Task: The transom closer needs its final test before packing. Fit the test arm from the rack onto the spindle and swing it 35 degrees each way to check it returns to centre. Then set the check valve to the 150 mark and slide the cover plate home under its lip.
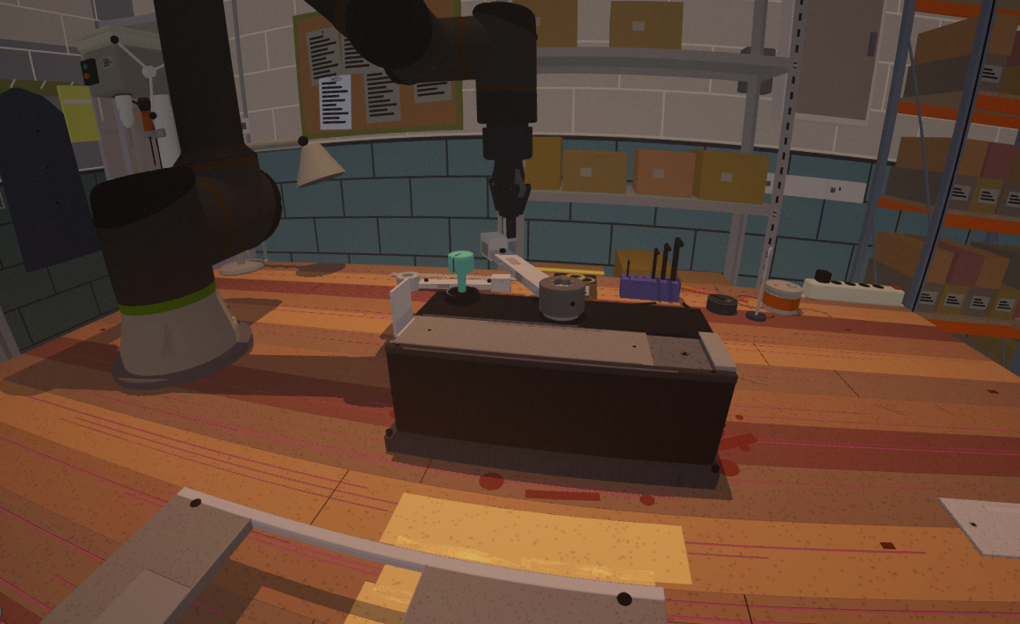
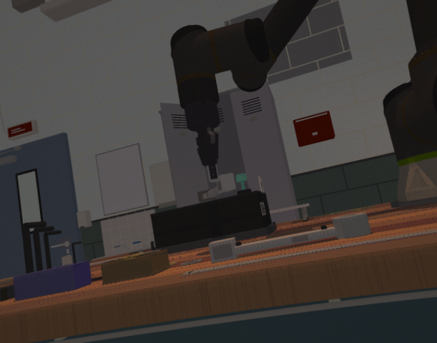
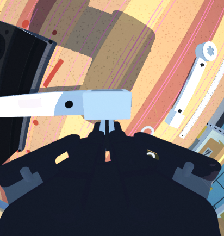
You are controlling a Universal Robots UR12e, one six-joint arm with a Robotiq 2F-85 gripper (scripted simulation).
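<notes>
The test arm (image 1: pixel 517 268) sits with its round hub (image 1: pixel 562 297) on the spindle atop the dark closer body (image 1: pixel 556 380) and reaches back and left to a block-shaped end (image 3: pixel 106 104). A green check valve knob (image 1: pixel 461 268) stands on the body's left end. The grey cover plate (image 1: pixel 529 340) lies along the top front edge, short of the lip (image 1: pixel 716 349) at the right end.
Behind the bench stand shelves of cardboard boxes, and on it a purple tool holder (image 1: pixel 649 286) and a tape roll (image 1: pixel 781 296). A second arm (image 3: pixel 192 84) and a ruler lie on the bench behind the closer. A grey bracket (image 1: pixel 397 306) stands at the body's left end.
</notes>
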